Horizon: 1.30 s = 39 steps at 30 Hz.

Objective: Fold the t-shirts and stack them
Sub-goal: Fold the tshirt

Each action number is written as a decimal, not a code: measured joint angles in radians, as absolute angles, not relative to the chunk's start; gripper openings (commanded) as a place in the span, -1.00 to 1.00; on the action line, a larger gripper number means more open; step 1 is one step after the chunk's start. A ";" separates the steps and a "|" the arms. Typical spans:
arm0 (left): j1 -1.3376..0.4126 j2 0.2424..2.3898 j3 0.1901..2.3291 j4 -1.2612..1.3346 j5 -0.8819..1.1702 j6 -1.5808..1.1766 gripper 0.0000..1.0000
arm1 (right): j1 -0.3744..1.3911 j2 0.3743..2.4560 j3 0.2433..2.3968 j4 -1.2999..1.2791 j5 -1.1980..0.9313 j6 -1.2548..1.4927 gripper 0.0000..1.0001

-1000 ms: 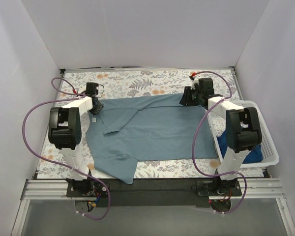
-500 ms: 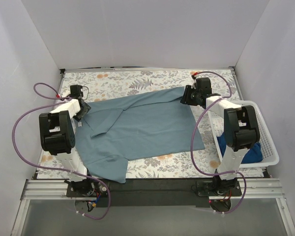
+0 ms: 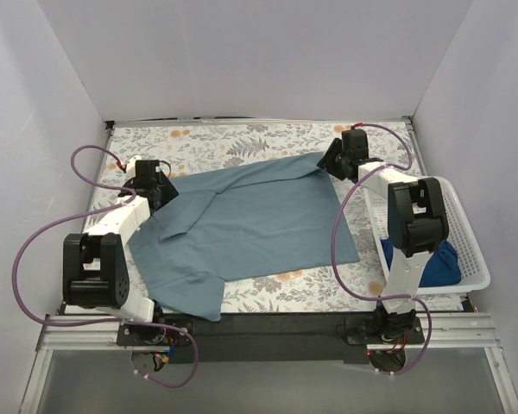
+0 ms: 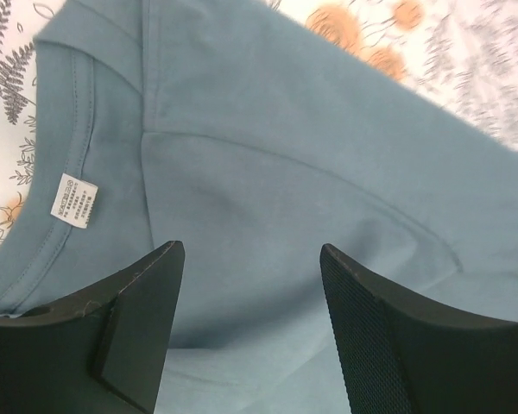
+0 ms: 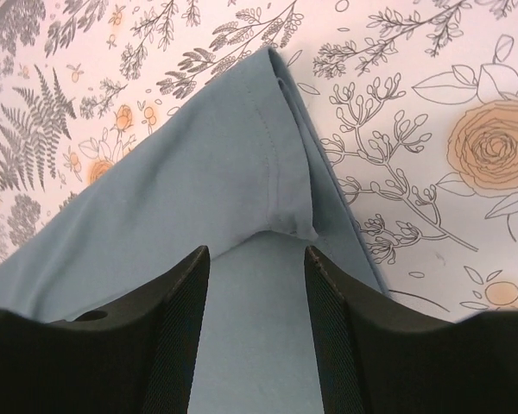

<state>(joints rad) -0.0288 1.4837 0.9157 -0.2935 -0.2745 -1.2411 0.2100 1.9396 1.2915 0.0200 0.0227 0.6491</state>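
Observation:
A slate-blue t-shirt (image 3: 259, 220) lies spread flat on the floral table cover, collar toward the left and one sleeve (image 3: 186, 293) at the near left. My left gripper (image 3: 164, 187) hovers open over the collar end. In the left wrist view its jaws (image 4: 252, 254) stand wide apart above the cloth, beside the neck label (image 4: 75, 200). My right gripper (image 3: 330, 164) is open over the shirt's far right corner, the folded hem (image 5: 281, 185) just ahead of its jaws (image 5: 255, 254). A darker blue t-shirt (image 3: 440, 263) lies bunched in the basket.
A white lattice basket (image 3: 469, 237) stands at the right edge of the table, close to the right arm. White walls close in the left, back and right sides. Floral cover (image 3: 224, 142) shows bare behind the shirt.
Both grippers' jaws have spread and let go of the slate-blue shirt. The shirt's left end shifted left and toward the near edge. The left arm's elbow swung down to the near left.

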 measured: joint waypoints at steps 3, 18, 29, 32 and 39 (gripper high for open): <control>-0.027 1.534 0.910 -0.277 -0.277 -1.224 0.27 | 0.210 1.946 1.291 0.017 0.039 0.717 0.10; 0.076 1.657 0.944 -0.246 -0.289 -1.217 0.27 | 0.210 2.015 1.291 0.028 0.059 0.935 0.07; 0.084 1.709 0.945 -0.245 -0.272 -1.228 0.24 | 0.210 2.015 1.293 0.055 0.073 0.966 0.04; 0.084 1.710 0.945 -0.243 -0.272 -1.228 0.23 | 0.210 2.017 1.302 0.056 0.060 0.966 0.04; 0.084 1.710 0.945 -0.243 -0.274 -1.228 0.22 | 0.210 2.029 1.313 0.066 0.053 0.966 -0.03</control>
<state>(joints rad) 0.0841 1.7096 0.9455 -0.2428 -0.2737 -1.2282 0.2100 2.0293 1.3132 0.0662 0.0528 0.9661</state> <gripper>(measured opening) 0.616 0.510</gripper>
